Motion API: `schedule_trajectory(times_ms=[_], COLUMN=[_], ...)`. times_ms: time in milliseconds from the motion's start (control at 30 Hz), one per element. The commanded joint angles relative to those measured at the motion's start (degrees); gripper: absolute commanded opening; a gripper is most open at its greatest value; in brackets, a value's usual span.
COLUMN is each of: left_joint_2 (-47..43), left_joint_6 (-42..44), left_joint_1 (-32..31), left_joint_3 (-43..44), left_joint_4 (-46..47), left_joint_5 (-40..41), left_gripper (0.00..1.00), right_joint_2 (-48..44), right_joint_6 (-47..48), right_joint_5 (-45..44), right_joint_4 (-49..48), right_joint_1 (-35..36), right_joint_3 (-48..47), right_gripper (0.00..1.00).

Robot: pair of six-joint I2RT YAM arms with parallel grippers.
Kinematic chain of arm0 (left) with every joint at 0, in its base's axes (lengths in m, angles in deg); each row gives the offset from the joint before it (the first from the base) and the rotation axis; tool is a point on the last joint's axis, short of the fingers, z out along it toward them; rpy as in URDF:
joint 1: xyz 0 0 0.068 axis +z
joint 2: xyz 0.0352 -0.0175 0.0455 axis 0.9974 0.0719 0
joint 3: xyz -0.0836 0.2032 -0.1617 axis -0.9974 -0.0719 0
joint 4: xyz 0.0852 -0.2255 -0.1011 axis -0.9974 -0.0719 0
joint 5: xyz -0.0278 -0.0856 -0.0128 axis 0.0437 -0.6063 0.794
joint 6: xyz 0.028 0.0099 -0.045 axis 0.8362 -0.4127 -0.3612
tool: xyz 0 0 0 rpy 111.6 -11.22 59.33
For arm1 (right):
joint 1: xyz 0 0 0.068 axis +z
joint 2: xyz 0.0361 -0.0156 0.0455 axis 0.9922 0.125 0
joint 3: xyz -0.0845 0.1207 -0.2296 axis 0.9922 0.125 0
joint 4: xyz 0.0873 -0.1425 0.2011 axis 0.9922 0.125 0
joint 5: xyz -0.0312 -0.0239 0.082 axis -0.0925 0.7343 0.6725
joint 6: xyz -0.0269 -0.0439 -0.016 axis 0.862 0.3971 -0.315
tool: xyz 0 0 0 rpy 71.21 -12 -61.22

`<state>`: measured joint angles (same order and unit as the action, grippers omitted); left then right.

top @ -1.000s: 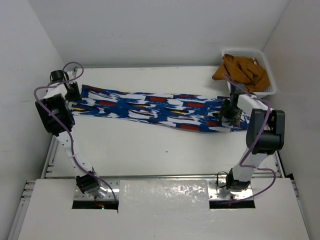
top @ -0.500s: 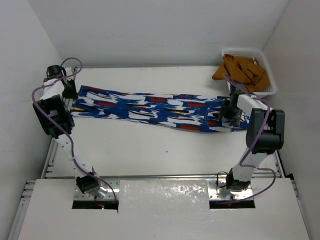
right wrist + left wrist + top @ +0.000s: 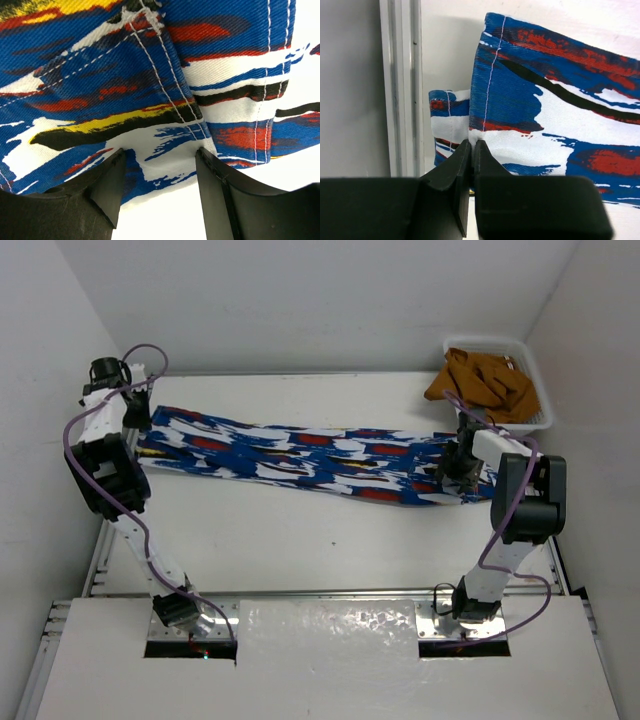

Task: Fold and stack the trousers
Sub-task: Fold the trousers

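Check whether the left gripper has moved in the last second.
Yes. The left gripper, shut on the trousers, has shifted slightly left and farther back, away from the basket on the right, pulling that end with it.

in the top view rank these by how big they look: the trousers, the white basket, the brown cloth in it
1. trousers, by far the largest, stretched out long.
2. white basket.
3. brown cloth, only slightly smaller than the basket, and it spills over the rim.

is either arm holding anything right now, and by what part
The left gripper is shut on the trousers, pinching the hem of a leg end. The right gripper is open over the other end, holding nothing.
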<state>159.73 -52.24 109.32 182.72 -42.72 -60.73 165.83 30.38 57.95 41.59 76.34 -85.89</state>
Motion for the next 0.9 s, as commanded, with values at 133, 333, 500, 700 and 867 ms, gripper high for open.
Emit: schedule_trajectory(times_ms=[133,333,500,700,867], left_joint_2=[3.0,3.9,4.0,4.9,2.6], left_joint_6=[1.5,0.1,0.3,0.4,1.5], left_joint_1=[0.8,2.6,3.1,3.1,3.5], left_joint_3=[-3.3,-5.0,-6.1,-6.1,-3.9], left_joint_4=[1.9,2.1,3.0,2.2,0.0], left_joint_5=[2.0,-0.2,-1.0,-2.7,-5.5], left_gripper=[0.09,0.23,0.24,0.00,0.00], right_joint_2=[-1.0,-1.0,-1.1,-1.4,-1.2], right_joint_6=[0.9,1.4,1.6,1.7,2.1], right_joint_5=[-1.3,-2.2,-3.0,-3.4,-3.3], right_joint_4=[-0.7,0.4,1.3,1.9,2.1], right_joint_1=[0.2,0.3,0.2,0.2,0.2], right_joint_3=[0.7,0.0,-0.8,-1.4,-1.0], right_gripper=[0.56,0.56,0.56,0.56,0.56])
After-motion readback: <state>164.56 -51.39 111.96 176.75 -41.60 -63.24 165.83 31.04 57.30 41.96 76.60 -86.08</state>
